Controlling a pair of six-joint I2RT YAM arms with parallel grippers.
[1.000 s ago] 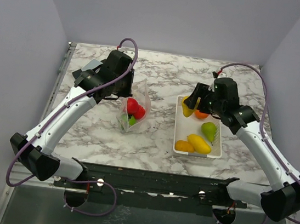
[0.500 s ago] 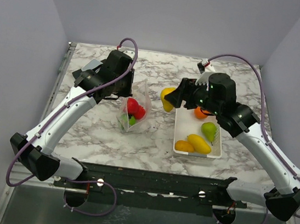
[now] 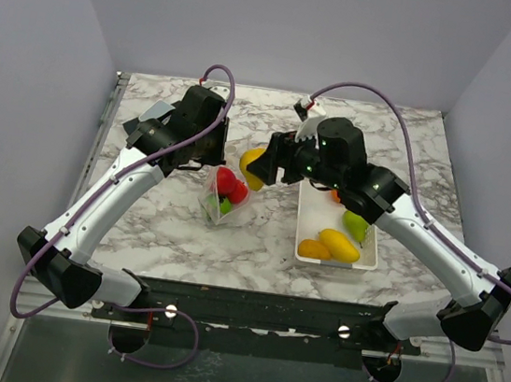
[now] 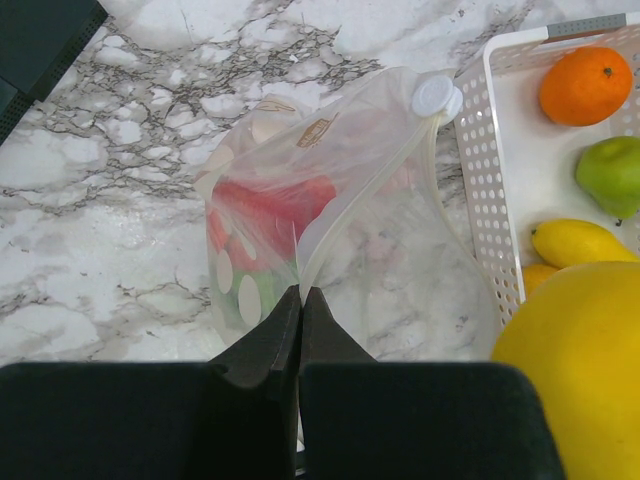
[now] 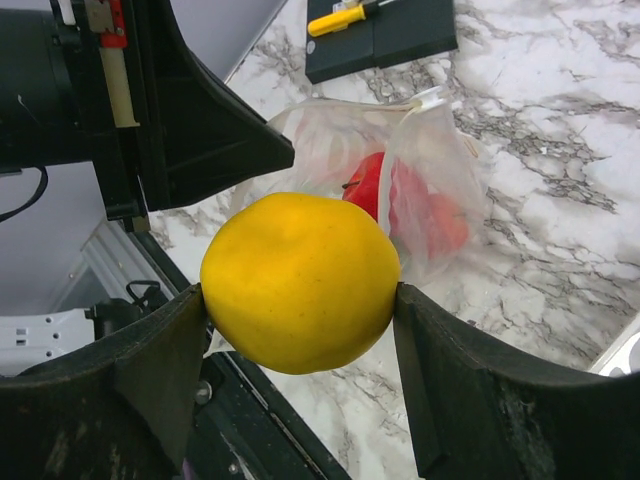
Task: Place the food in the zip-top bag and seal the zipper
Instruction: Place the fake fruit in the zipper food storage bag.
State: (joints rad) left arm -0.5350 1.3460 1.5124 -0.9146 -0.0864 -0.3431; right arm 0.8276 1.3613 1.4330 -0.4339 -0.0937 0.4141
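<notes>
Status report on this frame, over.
Left gripper shut on zip-top bag rim, mouth open. Right gripper shut on yellow fruit, near bag mouth. Nothing seen blocking.

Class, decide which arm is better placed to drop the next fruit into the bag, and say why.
Right, most likely. The right gripper holds the yellow fruit close beside the zip-top bag mouth, while the left gripper is shut on the bag's edge, holding it up.

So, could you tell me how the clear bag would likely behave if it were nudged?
Probably floppy: the bag sags in soft folds, held at its edge by the left pincer. It would likely slide or crumple rather than resist. The red fruit inside may weigh its base down somewhat.
</notes>
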